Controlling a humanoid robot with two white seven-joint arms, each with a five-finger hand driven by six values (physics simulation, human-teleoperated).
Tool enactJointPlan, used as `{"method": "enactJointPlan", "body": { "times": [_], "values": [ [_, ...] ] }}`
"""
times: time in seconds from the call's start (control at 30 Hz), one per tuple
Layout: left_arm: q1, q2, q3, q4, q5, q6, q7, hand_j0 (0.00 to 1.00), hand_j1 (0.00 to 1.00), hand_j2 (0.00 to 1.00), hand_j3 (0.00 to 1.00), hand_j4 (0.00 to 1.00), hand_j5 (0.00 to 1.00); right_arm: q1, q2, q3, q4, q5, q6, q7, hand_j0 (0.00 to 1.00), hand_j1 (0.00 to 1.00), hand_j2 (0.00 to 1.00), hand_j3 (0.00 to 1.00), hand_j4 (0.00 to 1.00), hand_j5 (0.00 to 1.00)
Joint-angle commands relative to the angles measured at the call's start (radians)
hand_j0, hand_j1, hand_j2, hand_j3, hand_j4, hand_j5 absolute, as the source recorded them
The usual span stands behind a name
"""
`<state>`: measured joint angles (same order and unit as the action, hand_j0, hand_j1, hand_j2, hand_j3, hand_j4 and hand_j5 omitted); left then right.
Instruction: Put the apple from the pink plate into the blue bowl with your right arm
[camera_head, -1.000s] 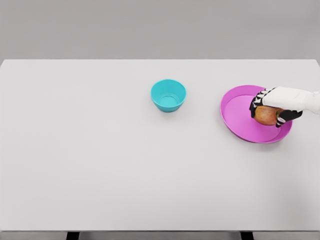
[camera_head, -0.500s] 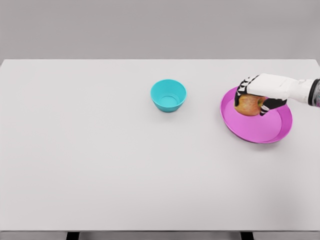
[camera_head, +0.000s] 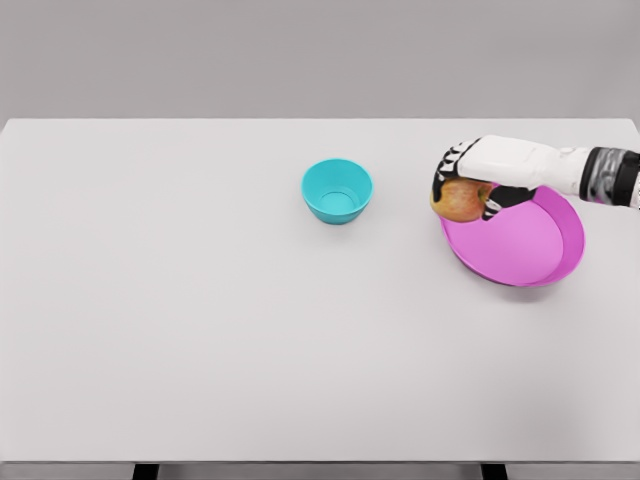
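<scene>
My right hand (camera_head: 462, 190) reaches in from the right edge and is shut on a red-yellow apple (camera_head: 459, 204). The apple hangs just above the left rim of the pink plate (camera_head: 530, 250), lifted off its floor. The blue bowl (camera_head: 337, 191) stands upright and holds nothing, a short way to the left of the hand. My left arm does not show in the head view.
The white table (camera_head: 200, 320) stretches wide to the left and front. Its far edge runs just behind the bowl and the plate.
My right hand has carried the apple up and to the left, from the middle of the pink plate to above its left rim. Bowl and plate have stayed put.
</scene>
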<state>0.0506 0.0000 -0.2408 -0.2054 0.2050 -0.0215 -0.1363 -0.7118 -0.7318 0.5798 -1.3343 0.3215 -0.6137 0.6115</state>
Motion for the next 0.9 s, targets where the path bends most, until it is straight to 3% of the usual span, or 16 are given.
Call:
{"method": "enactJointPlan", "body": {
  "times": [0.0, 0.47, 0.87],
  "values": [
    [0.0, 0.0, 0.0, 0.0, 0.001, 0.0, 0.0, 1.0, 1.0, 1.0, 1.0, 1.0, 1.0, 0.0, 0.02, -0.003, 0.0, -0.006, 0.003, -0.001, 0.51, 0.51, 0.51, 0.51, 0.51, 0.51],
    [0.0, 0.0, 0.0, 0.0, 0.001, 0.0, 0.0, 1.0, 1.0, 1.0, 1.0, 1.0, 1.0, -0.029, 0.118, -0.003, 0.015, -0.004, 0.003, -0.001, 0.51, 0.51, 0.51, 0.51, 0.51, 0.51],
    [0.0, 0.0, 0.0, 0.0, 0.001, -0.002, 0.0, 1.0, 1.0, 1.0, 1.0, 1.0, 1.0, -0.044, 0.164, -0.003, 0.02, -0.002, 0.003, -0.001, 0.51, 0.51, 0.51, 0.51, 0.51, 0.51]
  ]
}}
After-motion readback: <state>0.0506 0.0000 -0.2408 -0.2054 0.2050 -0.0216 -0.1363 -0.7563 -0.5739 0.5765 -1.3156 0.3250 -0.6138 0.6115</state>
